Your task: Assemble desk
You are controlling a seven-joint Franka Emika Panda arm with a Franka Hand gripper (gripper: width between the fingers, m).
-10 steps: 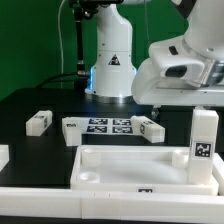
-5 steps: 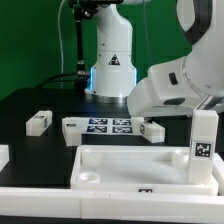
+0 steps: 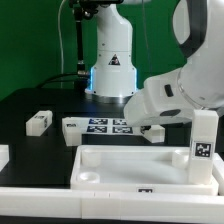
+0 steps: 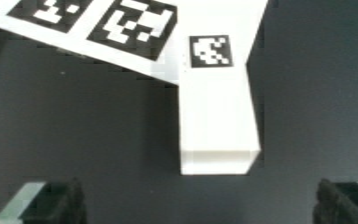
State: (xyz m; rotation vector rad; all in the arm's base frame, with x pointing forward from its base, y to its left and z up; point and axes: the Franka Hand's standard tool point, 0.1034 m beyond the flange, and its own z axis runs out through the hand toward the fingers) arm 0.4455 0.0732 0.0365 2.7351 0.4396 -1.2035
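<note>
The white tabletop panel (image 3: 130,165) lies at the front, rim up, with one tagged leg (image 3: 203,140) standing upright in its right corner. A loose leg (image 4: 215,100) lies on the black table with its tagged end against the marker board (image 4: 105,25). My gripper (image 4: 194,205) is open just above and short of this leg's free end, and its dark fingers (image 4: 43,200) stand wide apart with nothing between them. In the exterior view the arm (image 3: 175,90) hangs low over this leg (image 3: 152,130) and hides most of it.
Another loose leg (image 3: 38,121) lies to the left of the marker board (image 3: 100,126). A white part (image 3: 3,155) shows at the exterior view's left edge. The robot base (image 3: 110,60) stands behind the board. A white border rail (image 3: 60,200) runs along the front.
The arm has come down and toward the exterior view's left, and now sits low over the leg at the marker board's right end. No part has moved.
</note>
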